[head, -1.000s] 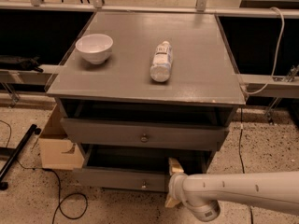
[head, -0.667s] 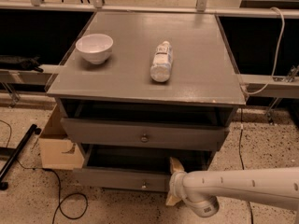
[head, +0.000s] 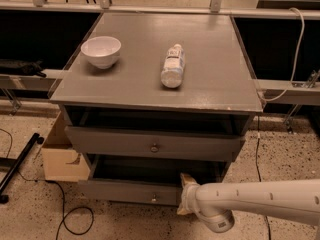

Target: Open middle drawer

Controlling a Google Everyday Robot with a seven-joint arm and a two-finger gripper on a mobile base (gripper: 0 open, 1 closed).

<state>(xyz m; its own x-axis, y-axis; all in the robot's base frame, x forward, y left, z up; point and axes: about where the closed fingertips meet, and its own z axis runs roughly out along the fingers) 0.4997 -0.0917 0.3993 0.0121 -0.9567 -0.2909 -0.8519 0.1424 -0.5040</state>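
While the gripper (head: 187,196) stays at the right end of the middle drawer (head: 125,192), this opens no further; its grip I cannot tell.

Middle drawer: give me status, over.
Claw low, at right end of middle drawer front, by its top edge. Drawer partly out, interior showing; knob untouched. Top drawer above also out; no other obstruction seen.

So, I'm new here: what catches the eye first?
A white arm stretches in from the lower right, its gripper at the right end of the middle drawer, which stands partly pulled out. On the grey cabinet top sit a white bowl at the left and a bottle lying on its side near the centre.
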